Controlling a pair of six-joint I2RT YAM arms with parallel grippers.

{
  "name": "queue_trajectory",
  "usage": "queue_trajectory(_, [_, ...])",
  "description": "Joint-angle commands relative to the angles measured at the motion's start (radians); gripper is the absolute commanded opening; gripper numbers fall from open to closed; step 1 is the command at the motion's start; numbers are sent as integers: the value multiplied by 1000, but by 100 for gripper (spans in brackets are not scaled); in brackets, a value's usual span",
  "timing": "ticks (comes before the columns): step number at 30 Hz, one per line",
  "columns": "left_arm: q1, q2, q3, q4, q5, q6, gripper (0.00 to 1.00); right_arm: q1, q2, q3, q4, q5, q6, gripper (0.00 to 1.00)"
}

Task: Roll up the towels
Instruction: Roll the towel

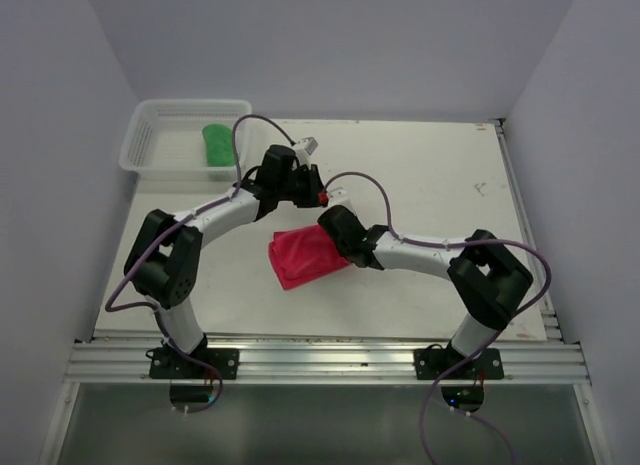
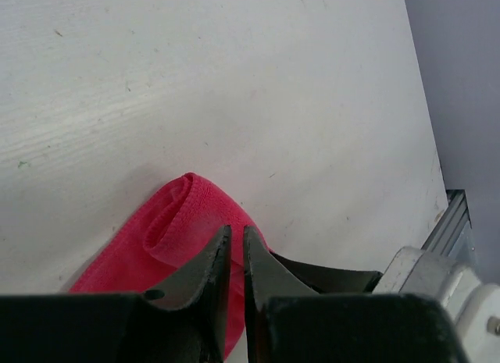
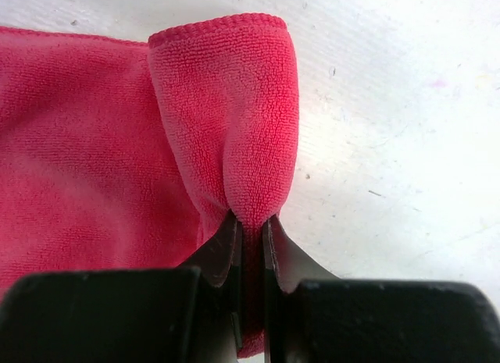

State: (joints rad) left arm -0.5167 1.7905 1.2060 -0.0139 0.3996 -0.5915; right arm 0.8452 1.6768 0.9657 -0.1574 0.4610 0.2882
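Observation:
The pink-red towel (image 1: pixel 300 257) lies bunched at the table's middle. My right gripper (image 3: pixel 250 216) is shut on a folded hump of this towel (image 3: pixel 226 105), and the cloth is pinched between its jaws. From above, that gripper (image 1: pixel 328 217) sits at the towel's right end. My left gripper (image 1: pixel 322 197) is just beyond it. In the left wrist view its jaws (image 2: pixel 236 229) stand almost together over the towel's curled end (image 2: pixel 176 215), with a thin strip of red cloth between them. The green towel (image 1: pixel 215 143) lies rolled up inside the basket.
A white mesh basket (image 1: pixel 140 145) stands at the table's far left corner. Grey walls close in the table on three sides. An aluminium rail (image 1: pixel 320 360) runs along the near edge under both arm bases.

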Motion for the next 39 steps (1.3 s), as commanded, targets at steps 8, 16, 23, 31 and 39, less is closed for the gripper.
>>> queue_trajectory(8, [47,-68,-37,-34,13,-10,15,149,188,176,-106,401,-145,0])
queue_trajectory(16, [87,-89,-51,-38,28,-2,14,221,277,202,-96,438,-198,0])
queue_trajectory(23, [133,-85,-53,-32,54,-13,14,267,319,197,-42,421,-265,0])
queue_trajectory(31, [149,-31,-10,51,163,-30,12,282,377,235,-68,436,-281,0])
queue_trajectory(39, [147,-2,-43,121,234,-47,12,281,417,251,-77,502,-265,0])
